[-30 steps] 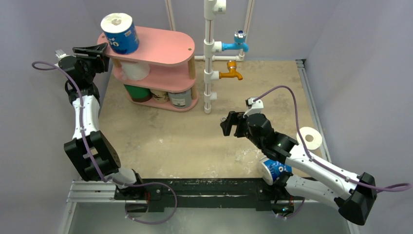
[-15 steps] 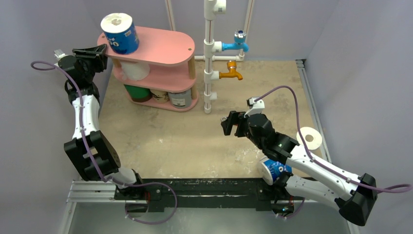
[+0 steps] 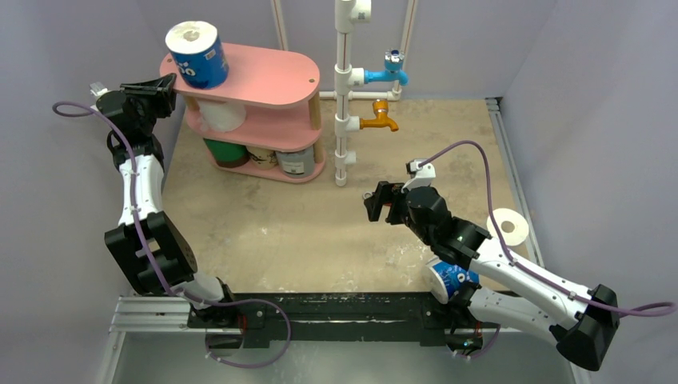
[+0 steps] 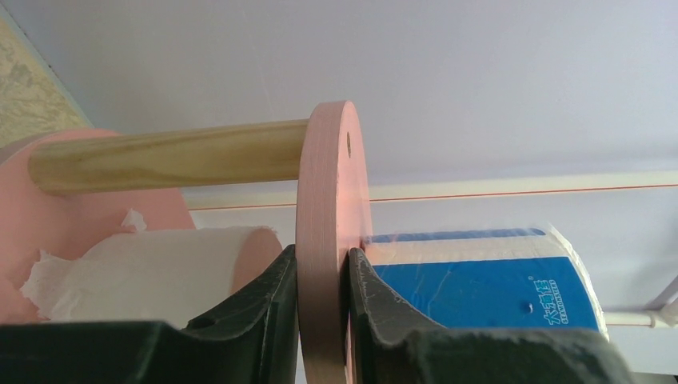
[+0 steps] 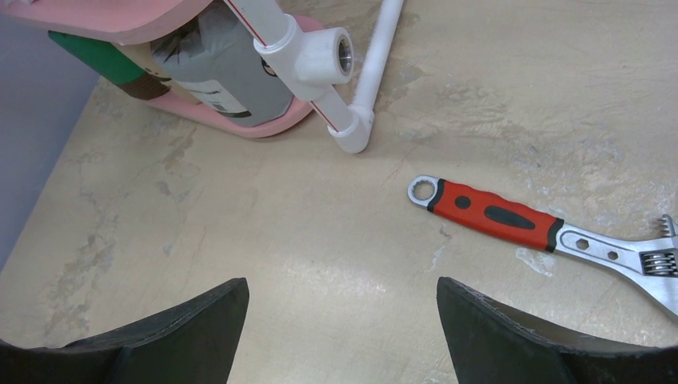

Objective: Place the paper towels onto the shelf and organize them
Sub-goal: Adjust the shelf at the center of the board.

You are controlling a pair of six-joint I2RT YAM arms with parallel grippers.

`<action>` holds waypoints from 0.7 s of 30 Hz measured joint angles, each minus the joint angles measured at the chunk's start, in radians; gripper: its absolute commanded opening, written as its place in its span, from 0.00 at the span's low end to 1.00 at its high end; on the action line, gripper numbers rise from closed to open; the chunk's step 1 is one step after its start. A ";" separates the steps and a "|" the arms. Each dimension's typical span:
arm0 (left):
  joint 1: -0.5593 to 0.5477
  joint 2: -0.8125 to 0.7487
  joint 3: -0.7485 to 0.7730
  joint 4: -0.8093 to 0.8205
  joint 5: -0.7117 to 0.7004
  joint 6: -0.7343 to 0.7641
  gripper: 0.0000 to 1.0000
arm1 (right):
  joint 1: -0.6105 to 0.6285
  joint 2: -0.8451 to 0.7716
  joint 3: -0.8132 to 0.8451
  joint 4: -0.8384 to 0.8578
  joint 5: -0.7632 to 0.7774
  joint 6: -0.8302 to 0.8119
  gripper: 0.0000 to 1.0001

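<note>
**Left gripper** [image 3: 165,85]: it reaches to the left end of the shelf [image 3: 264,76]. In the wrist view its fingers [image 4: 264,312] lie one on each face of the top board [image 4: 328,200], and both touch it. This is a pinch on the board edge, and no roll is held. The likely purpose is to steady or shift the shelf, not to load it.

**Top roll** [image 3: 197,54]: blue wrapper, upright on the left end of the top board, just beside the pinch point. A jolt to the board could tip it.

**Lower tiers**: a white roll [image 3: 222,117] sits at the left end of the middle tier. The bottom tier holds a green roll [image 3: 224,152], a brown roll [image 3: 262,158] and a grey roll [image 3: 297,162] in a row, and it looks full.

**Right gripper** [image 3: 382,205]: it hovers over the table right of centre, with its jaws wide apart and empty, which suits a pickup. A wrench [image 5: 492,216] lies ahead of it and is not a task item.

**Off the shelf**: a loose roll [image 3: 509,226], bare white, lies on the table at the right beside the right arm. A near roll [image 3: 452,280], blue, lies under that arm's forearm. Both lie behind the right gripper, so it would have to turn back to reach them.

**Free space**: the right parts of the top and middle tiers
</note>
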 measured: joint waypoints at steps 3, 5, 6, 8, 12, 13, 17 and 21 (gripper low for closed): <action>0.000 0.000 0.000 0.000 0.000 -0.003 0.00 | 0.000 0.000 0.000 0.000 0.002 0.000 0.89; 0.000 0.000 0.000 0.000 0.000 -0.003 0.00 | 0.000 0.000 0.000 0.000 0.002 0.000 0.89; 0.000 0.000 0.000 0.000 0.000 -0.004 0.00 | 0.000 0.000 0.000 0.000 0.002 0.000 0.89; 0.000 -0.006 -0.005 0.000 -0.002 -0.004 0.00 | 0.000 0.000 0.000 0.000 0.002 0.000 0.89; -0.001 -0.046 -0.040 -0.010 -0.027 -0.004 0.00 | 0.000 0.000 0.000 0.000 0.002 0.000 0.89; -0.001 -0.064 -0.051 -0.021 -0.037 -0.004 0.00 | 0.000 0.000 0.000 0.000 0.002 0.000 0.89; -0.001 -0.132 -0.095 -0.061 -0.065 -0.003 0.00 | 0.000 -0.006 0.000 -0.002 0.002 0.000 0.89; -0.001 -0.194 -0.136 -0.092 -0.093 -0.003 0.00 | 0.000 -0.027 0.000 -0.004 0.002 0.000 0.89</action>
